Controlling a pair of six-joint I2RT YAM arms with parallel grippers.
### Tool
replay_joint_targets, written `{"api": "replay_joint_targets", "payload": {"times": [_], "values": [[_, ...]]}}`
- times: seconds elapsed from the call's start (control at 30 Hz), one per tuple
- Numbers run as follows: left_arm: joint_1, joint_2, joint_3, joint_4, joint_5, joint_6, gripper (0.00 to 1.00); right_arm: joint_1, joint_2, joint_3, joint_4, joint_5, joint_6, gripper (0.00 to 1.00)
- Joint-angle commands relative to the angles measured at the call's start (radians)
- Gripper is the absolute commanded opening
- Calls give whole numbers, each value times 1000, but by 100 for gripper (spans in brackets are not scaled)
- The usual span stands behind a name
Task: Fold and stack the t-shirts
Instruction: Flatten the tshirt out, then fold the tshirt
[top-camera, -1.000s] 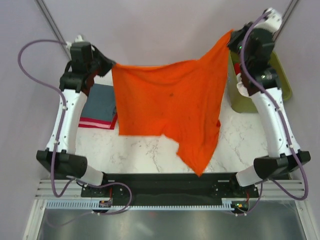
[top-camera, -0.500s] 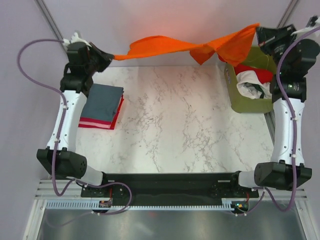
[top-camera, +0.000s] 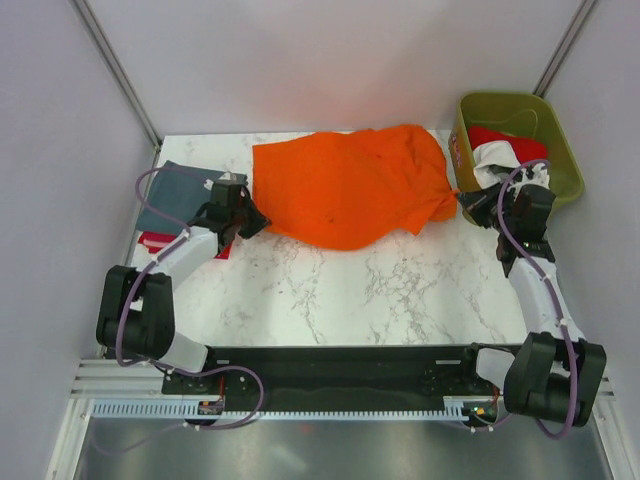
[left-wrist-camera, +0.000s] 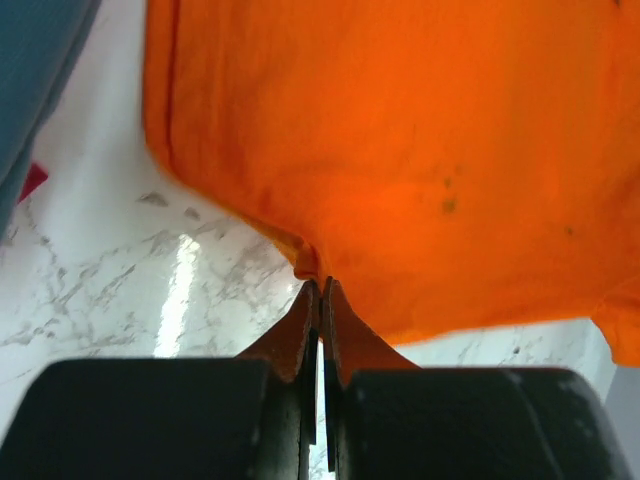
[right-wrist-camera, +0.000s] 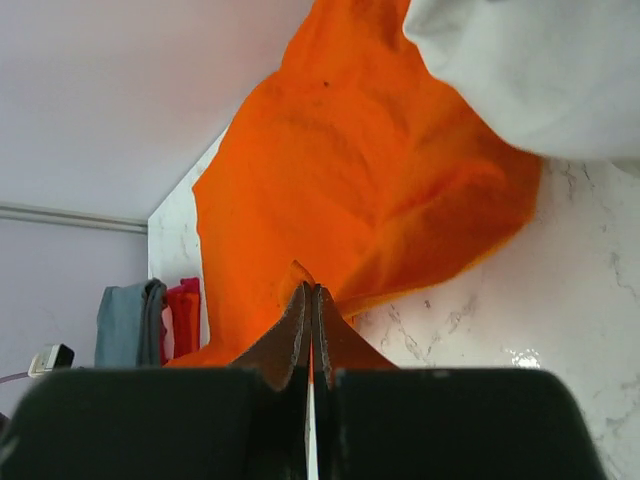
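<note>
1. Nearest you, the bare marble desk (top-camera: 380, 290) runs between the two arms, with nothing lying on this stretch.
2. Your left hand (top-camera: 250, 222) sits low over the desk, clenched on the near left edge of the orange t-shirt (top-camera: 350, 190). In the left wrist view the fingers (left-wrist-camera: 300, 330) are pressed together with a fold of orange cloth (left-wrist-camera: 400, 150) pinched between their tips (left-wrist-camera: 320, 285).
3. Your right hand (top-camera: 465, 200) is well above the desk, at the shirt's right end just beside the bin. It grips a corner of the same shirt. The right wrist view shows its tips (right-wrist-camera: 310, 290) closed on a peak of orange fabric (right-wrist-camera: 330, 170).
4. The orange t-shirt lies spread across the far middle of the desk, rumpled and not flat, stretching from one hand to the other.
5. Left of it, near the left hand, you find a folded stack: a grey-blue t-shirt (top-camera: 175, 195) on top of a red t-shirt (top-camera: 155, 240).
6. At the far right corner stands the olive-green bin (top-camera: 520, 98). It holds a white t-shirt (top-camera: 495, 160) with dark print and another red one (top-camera: 495, 138) behind it.
</note>
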Motion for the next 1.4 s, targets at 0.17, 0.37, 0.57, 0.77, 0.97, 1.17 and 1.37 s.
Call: {"api": "replay_joint_targets", "payload": {"times": [0.17,0.37,0.57,0.77,0.97,1.17,1.37], "values": [[4,-257,-258,86,-166,-4,2,1,-234,-238,16,85,-67,0],[7,-484,-454,29,-188,-53,2,1,-498,-311,-123,173,-127,0],[5,-583,-544,18,-163,-79,2,1,-691,-331,-234,214,-162,0],[7,-534,-481,1,-168,-85,2,29,-461,-235,-215,99,-218,0],[5,-465,-389,-16,-195,-102,2,102,-276,-144,-176,190,-239,0],[5,-365,-288,-52,-231,-140,2,168,-114,-13,-174,319,-254,0],[7,-270,-215,-68,-254,-202,2,193,32,108,-165,357,-268,0]]}}
